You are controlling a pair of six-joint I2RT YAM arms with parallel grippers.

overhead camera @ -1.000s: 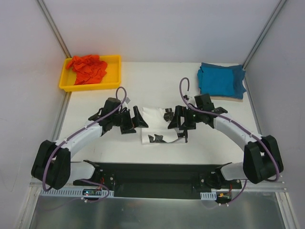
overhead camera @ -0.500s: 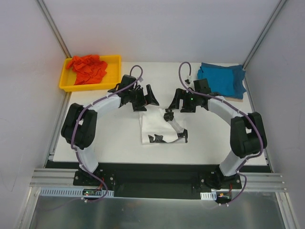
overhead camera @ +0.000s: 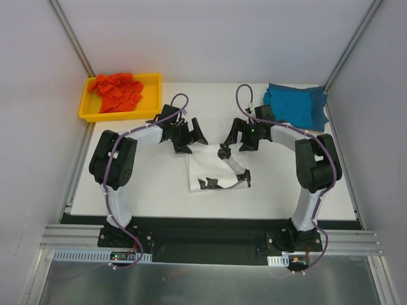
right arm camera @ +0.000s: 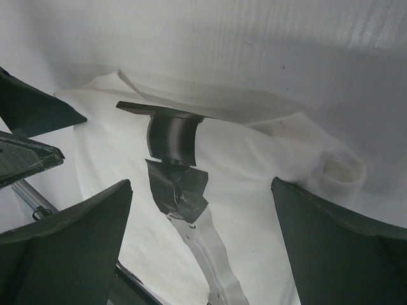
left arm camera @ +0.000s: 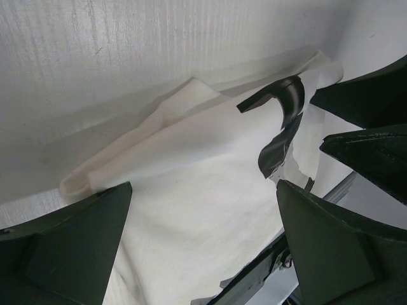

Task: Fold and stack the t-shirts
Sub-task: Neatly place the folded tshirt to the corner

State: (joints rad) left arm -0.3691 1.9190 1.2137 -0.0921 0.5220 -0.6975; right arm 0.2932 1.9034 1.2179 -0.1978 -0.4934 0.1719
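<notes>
From above, the white shirt (overhead camera: 213,173) lies folded in the middle of the surface (overhead camera: 146,187), with black marks (overhead camera: 211,184) along its near edge and on its right part. The left pincer (overhead camera: 193,138) and the right pincer (overhead camera: 234,138) hover side by side just beyond the shirt's far edge, tips turned toward each other. Both have their fingers spread wide and hold nothing. The teal shirt (overhead camera: 296,108) lies folded at the far right corner. The orange shirt (overhead camera: 116,90) sits crumpled in a yellow tray (overhead camera: 121,116) at the far left corner.

In the left wrist view, the two dark fingers (left arm camera: 70,254) stand far apart over the white cloth, nothing between them. One folded edge makes a soft roll at the left, and a curved black mark shows near the right. The other arm's dark fingers show at the right edge.

In the right wrist view, the fingers (right arm camera: 343,248) are likewise wide apart above the white shirt, clear of it. A black mark runs down the cloth between them.
</notes>
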